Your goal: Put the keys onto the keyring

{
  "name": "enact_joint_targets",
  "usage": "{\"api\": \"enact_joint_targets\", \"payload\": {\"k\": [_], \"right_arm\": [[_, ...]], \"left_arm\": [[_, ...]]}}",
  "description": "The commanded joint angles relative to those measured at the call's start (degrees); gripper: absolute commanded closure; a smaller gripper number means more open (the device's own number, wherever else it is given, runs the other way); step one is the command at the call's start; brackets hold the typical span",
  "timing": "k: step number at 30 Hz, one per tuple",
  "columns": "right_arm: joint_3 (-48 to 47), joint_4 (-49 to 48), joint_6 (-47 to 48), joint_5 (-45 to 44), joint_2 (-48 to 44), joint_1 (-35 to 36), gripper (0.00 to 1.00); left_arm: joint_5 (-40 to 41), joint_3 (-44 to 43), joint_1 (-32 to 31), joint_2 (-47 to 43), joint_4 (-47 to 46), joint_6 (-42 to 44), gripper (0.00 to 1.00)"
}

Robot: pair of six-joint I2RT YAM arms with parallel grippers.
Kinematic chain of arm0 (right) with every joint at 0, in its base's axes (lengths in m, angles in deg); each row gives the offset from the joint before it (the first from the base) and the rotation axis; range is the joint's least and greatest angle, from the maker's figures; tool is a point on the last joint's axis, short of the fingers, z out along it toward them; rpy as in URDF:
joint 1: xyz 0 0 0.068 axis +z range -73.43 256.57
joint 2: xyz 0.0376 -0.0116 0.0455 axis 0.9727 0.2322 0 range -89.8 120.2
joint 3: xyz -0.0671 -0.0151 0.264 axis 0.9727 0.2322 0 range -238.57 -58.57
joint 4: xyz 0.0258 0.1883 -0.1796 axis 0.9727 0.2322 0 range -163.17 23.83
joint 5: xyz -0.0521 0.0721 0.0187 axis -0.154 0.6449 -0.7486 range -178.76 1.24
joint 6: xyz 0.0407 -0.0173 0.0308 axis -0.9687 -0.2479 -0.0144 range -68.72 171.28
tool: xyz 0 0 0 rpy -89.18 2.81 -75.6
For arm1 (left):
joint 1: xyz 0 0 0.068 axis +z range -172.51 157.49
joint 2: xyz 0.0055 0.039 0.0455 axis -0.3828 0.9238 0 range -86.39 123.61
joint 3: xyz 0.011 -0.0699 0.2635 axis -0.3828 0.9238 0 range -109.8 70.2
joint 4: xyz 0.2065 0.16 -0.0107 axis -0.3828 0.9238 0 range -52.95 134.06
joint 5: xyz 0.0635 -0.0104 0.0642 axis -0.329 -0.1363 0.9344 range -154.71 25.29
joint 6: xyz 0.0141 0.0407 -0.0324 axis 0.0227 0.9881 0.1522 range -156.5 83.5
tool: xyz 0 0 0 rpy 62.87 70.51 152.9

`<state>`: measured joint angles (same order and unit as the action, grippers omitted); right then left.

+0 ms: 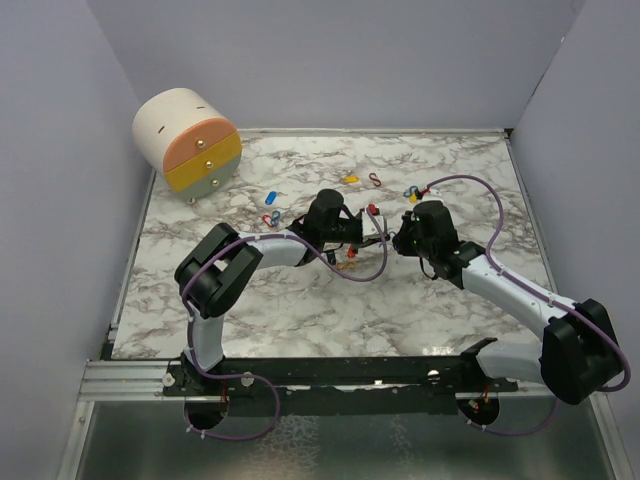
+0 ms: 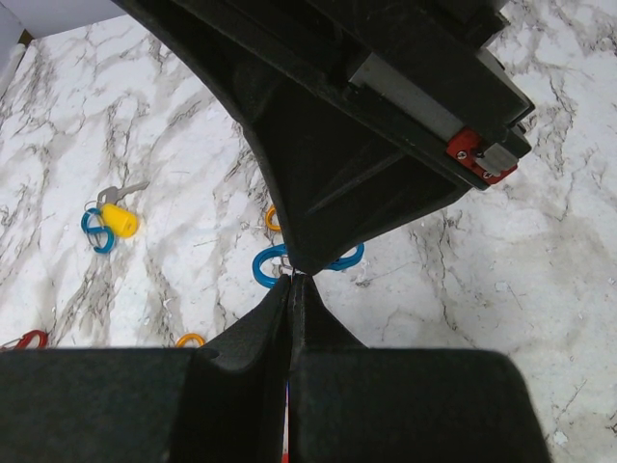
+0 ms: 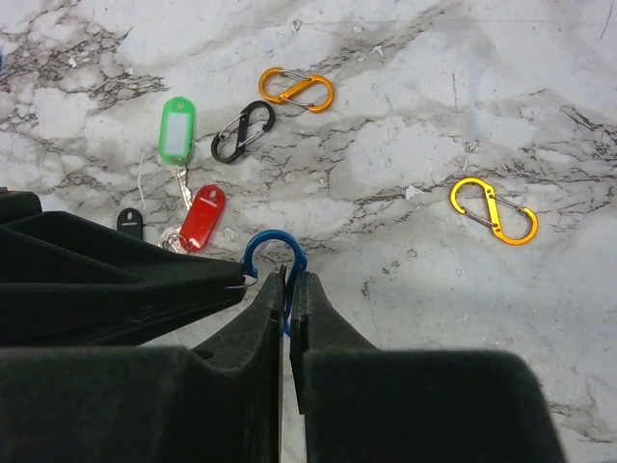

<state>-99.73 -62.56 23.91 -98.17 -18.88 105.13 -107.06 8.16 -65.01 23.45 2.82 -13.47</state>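
In the middle of the marble table my two grippers meet tip to tip. My right gripper point(image 3: 287, 275) is shut on a blue S-shaped keyring clip point(image 3: 273, 243), whose upper loop sticks out past the fingertips. My left gripper point(image 2: 292, 282) is shut at the thin wire gate point(image 3: 236, 285) of the blue clip point(image 2: 265, 265). A red sliver of a thing on the table shows past the fingers. Green point(image 3: 175, 127), red point(image 3: 202, 214) and black point(image 3: 129, 222) keys lie on the marble just beyond. A yellow key point(image 2: 118, 220) lies toward the back of the table.
Loose S-clips lie around: black point(image 3: 243, 130), orange point(image 3: 296, 89), yellow point(image 3: 494, 210), and another orange one point(image 2: 190, 340). A round mini drawer unit point(image 1: 188, 140) stands at the back left corner. Grey walls close in the table on three sides.
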Motion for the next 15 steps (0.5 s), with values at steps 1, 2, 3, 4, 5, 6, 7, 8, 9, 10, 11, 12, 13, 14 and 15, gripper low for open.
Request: {"api": "enact_joint_targets", "payload": {"k": [1, 2, 3, 4, 5, 6, 7, 8, 9, 10, 11, 12, 13, 14, 15], "right_arm": [[-0.58, 0.46, -0.14, -1.21, -0.73, 0.45, 0.99], [-0.59, 0.46, -0.2, -1.22, -0.85, 0.45, 0.99], [-0.63, 0.46, -0.14, -1.23, -0.86, 0.45, 0.99], [-0.62, 0.45, -0.18, -1.23, -0.87, 0.45, 0.99], [-0.66, 0.46, -0.18, -1.2, -0.8, 0.44, 0.99], [-0.71, 0.46, -0.14, -1.21, -0.85, 0.45, 0.99], [-0.72, 0.46, -0.16, -1.2, -0.82, 0.45, 0.99], [-0.71, 0.46, -0.14, -1.22, -0.79, 0.45, 0.99], [-0.67, 0.46, -0.14, -1.24, -0.84, 0.45, 0.99], [-0.67, 0.47, -0.13, -1.3, -0.79, 0.45, 0.99], [-0.69, 0.48, -0.09, -1.24, -0.78, 0.45, 0.99], [-0.72, 0.46, -0.1, -1.18, -0.78, 0.45, 0.99], [-0.71, 0.46, -0.05, -1.15, -0.78, 0.45, 0.99], [-0.71, 0.46, -0.05, -1.22, -0.76, 0.45, 0.99], [-0.75, 0.46, -0.12, -1.21, -0.82, 0.45, 0.99]], "left_arm": [[0.69, -1.98, -0.39, 0.58, -1.44, -0.06, 1.0], [0.76, -2.05, -0.4, 0.63, -1.44, -0.08, 1.0], [0.85, -1.99, -0.39, 0.71, -1.44, -0.09, 1.0], [0.87, -1.99, -0.39, 0.79, -1.43, -0.09, 1.0], [0.88, -1.96, -0.39, 0.81, -1.44, -0.09, 1.0], [0.99, -2.02, -0.39, 0.89, -1.44, -0.09, 1.0], [1.04, -1.99, -0.39, 0.92, -1.4, -0.09, 1.0], [1.11, -1.98, -0.39, 1.05, -1.4, -0.09, 1.0], [1.09, -1.97, -0.39, 1.14, -1.44, -0.01, 1.0], [1.12, -2.02, -0.39, 1.16, -1.4, -0.02, 1.0], [1.13, -1.95, -0.39, 1.23, -1.43, 0.0, 1.0], [1.24, -1.94, -0.39, 1.35, -1.41, 0.0, 1.0], [1.26, -2.02, -0.35, 1.38, -1.44, 0.0, 1.0], [1.41, -1.96, -0.38, 1.42, -1.4, 0.0, 1.0], [1.47, -2.1, -0.39, 1.49, -1.43, 0.08, 1.0]]}}
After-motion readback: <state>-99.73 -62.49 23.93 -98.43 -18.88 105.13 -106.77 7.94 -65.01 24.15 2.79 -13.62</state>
